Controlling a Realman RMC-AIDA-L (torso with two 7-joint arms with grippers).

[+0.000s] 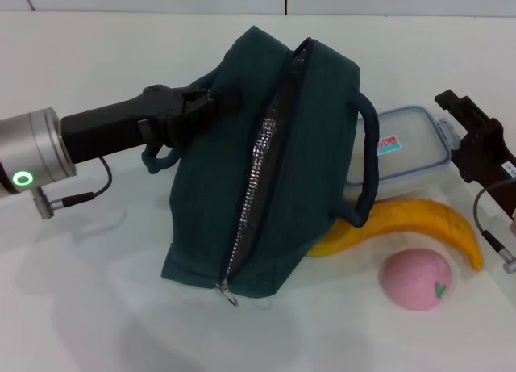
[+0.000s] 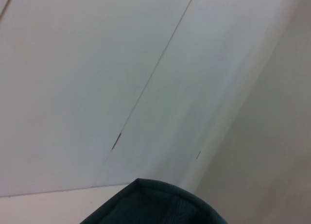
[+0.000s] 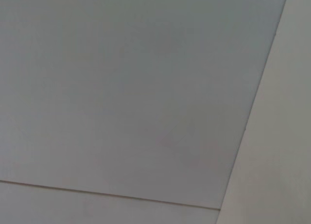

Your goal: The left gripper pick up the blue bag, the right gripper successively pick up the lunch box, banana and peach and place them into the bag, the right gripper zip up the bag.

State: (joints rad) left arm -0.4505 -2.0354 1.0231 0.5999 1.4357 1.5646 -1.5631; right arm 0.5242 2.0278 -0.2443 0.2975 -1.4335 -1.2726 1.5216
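The blue bag (image 1: 242,186) stands in the middle of the white table, tilted, its zipper open and silver lining showing along the slit. My left gripper (image 1: 211,104) reaches in from the left and is shut on the bag's upper left side by a handle. A teal corner of the bag (image 2: 150,204) shows in the left wrist view. The lunch box (image 1: 399,150) lies flat behind the bag's right side. In front of it lie the banana (image 1: 411,220) and the peach (image 1: 415,279). My right gripper (image 1: 472,114) hovers open just right of the lunch box, holding nothing.
The bag's right handle (image 1: 369,158) hangs over the lunch box's near corner and the banana's end. A metal zipper pull (image 1: 230,295) sits at the bag's near end. The right wrist view shows only pale wall panels.
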